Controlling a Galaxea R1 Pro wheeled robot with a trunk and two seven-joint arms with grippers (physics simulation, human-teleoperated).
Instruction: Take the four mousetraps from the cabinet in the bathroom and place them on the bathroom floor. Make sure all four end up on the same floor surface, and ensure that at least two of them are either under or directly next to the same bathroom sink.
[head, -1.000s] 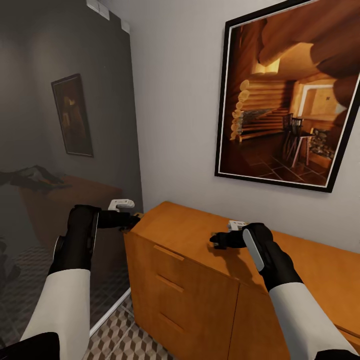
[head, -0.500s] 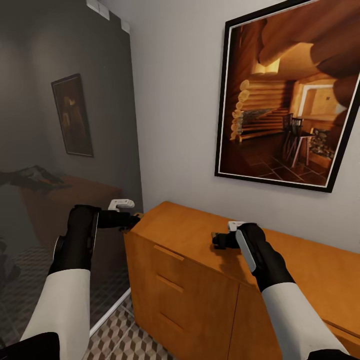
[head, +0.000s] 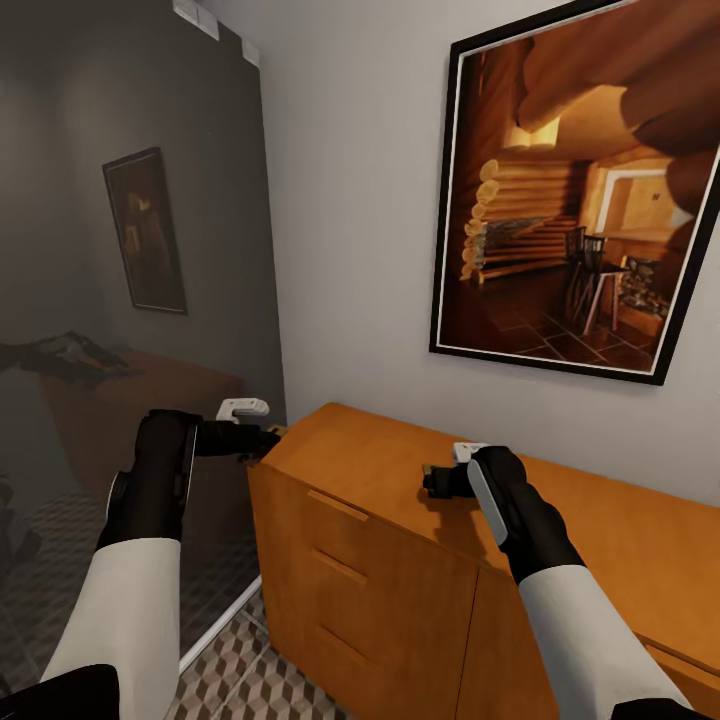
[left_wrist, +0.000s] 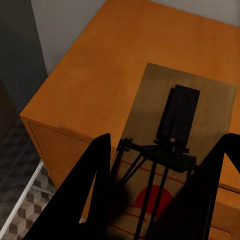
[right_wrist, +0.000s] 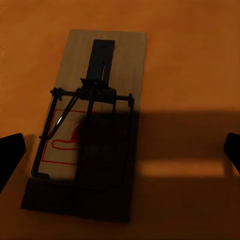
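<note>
Mousetraps are seen at the orange-brown cabinet (head: 400, 520). One mousetrap (left_wrist: 172, 150) is clamped between the dark fingers (left_wrist: 85, 195) of the left gripper (head: 262, 438), held above the cabinet's left front corner, with patterned bathroom floor (head: 240, 670) seen below that corner. A second mousetrap (right_wrist: 90, 135) lies flat on the cabinet top, its wire spring and red mark facing up. The right gripper (head: 432, 482) is positioned over the cabinet top at this trap, its fingers (right_wrist: 10, 155) spread wide apart on either side without touching it. A framed cabin picture (head: 580, 190) hangs on the wall above the cabinet.
</note>
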